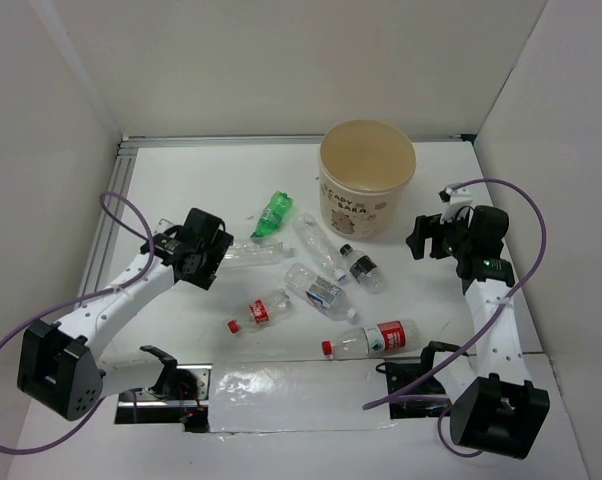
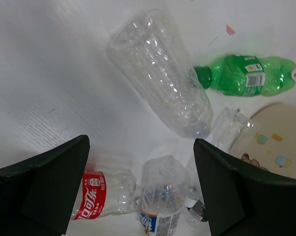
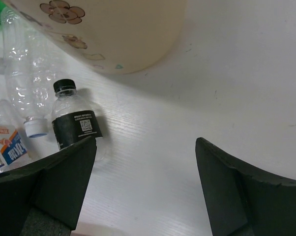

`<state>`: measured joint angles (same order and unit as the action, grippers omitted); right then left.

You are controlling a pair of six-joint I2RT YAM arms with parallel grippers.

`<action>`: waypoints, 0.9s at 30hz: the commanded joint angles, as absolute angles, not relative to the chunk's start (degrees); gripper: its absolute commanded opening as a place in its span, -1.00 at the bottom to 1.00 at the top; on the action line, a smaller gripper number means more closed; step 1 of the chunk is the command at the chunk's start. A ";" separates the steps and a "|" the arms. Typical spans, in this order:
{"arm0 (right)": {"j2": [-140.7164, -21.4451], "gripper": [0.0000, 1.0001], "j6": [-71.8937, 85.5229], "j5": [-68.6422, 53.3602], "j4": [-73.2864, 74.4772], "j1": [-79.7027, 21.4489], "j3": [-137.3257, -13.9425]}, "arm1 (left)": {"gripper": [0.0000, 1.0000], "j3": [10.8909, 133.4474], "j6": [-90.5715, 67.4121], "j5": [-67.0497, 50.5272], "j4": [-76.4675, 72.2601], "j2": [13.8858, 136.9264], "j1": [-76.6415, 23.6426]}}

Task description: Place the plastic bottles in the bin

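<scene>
The beige bin (image 1: 367, 180) with animal prints stands at the back, open and upright. Several crushed plastic bottles lie on the table in front of it: a green one (image 1: 273, 215), a clear one (image 1: 253, 254), a long clear one (image 1: 317, 245), a black-labelled one (image 1: 362, 268), a blue-white one (image 1: 319, 290) and two red-labelled ones (image 1: 261, 311) (image 1: 373, 339). My left gripper (image 1: 219, 250) is open and empty, hovering by the clear bottle (image 2: 160, 73). My right gripper (image 1: 417, 238) is open and empty, right of the bin (image 3: 113, 29) and the black-labelled bottle (image 3: 74, 123).
White walls enclose the table on the left, back and right. A metal rail (image 1: 111, 230) runs along the left edge. A clear plastic sheet (image 1: 301, 395) lies at the near edge between the arm bases. Purple cables (image 1: 526, 250) loop off both arms.
</scene>
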<state>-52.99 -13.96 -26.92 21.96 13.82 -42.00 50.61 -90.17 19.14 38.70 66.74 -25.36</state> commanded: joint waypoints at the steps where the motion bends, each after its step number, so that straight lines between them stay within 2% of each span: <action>1: -51.77 0.76 -15.29 -30.32 22.06 13.89 -41.31 | 1.00 52.91 -98.33 18.63 42.45 68.90 -23.99; 6: -51.77 0.76 -15.29 -30.85 22.06 13.89 -41.31 | 1.00 53.52 -100.20 17.58 38.24 73.99 -20.58; 12: -51.15 0.78 -15.29 -31.90 22.59 13.89 -41.31 | 1.00 59.67 -98.61 16.35 33.59 85.59 -18.11; 20: -51.77 0.87 -17.13 -34.45 23.20 14.41 -41.83 | 0.97 67.58 -95.46 13.28 36.11 99.65 -17.58; 23: -52.90 0.87 -20.03 -36.82 25.74 14.41 -42.45 | 0.56 67.25 -93.87 13.27 36.12 102.21 -17.58; 24: -52.91 0.87 -21.08 -38.22 26.53 14.41 -43.23 | 0.32 66.71 -93.87 13.27 35.08 102.22 -18.10; 27: -53.53 0.87 -24.42 -39.81 29.35 14.41 -44.47 | 0.06 66.01 -88.79 13.80 33.40 101.69 -18.11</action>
